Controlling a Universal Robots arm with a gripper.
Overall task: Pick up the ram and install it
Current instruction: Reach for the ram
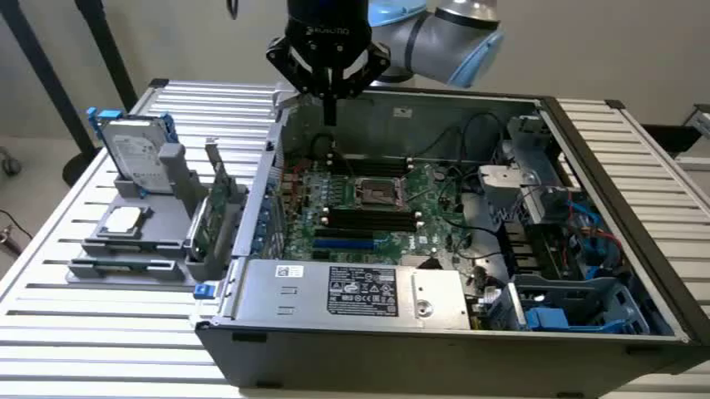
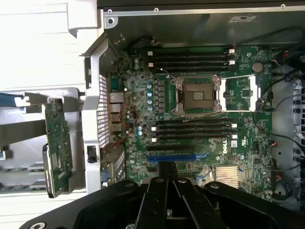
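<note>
Gripper (image 1: 329, 115) hovers with fingers pinched together, empty, over the open computer case's (image 1: 444, 357) motherboard. The ram (image 1: 122, 265) lies untouched in the left holder (image 1: 139, 246) — pickup not begun; grasping needs fingers spread.

The bench (image 1: 100, 332) is a pale metal top of parallel slats (grooves run between them). Two things stand directly on it. An open computer case (image 1: 388, 362) takes up the middle and the exterior view's right. Just beside it, on the exterior view's left, stands a grey parts holder (image 1: 142, 244), with the ram (image 1: 122, 264) in its front slot.
</note>
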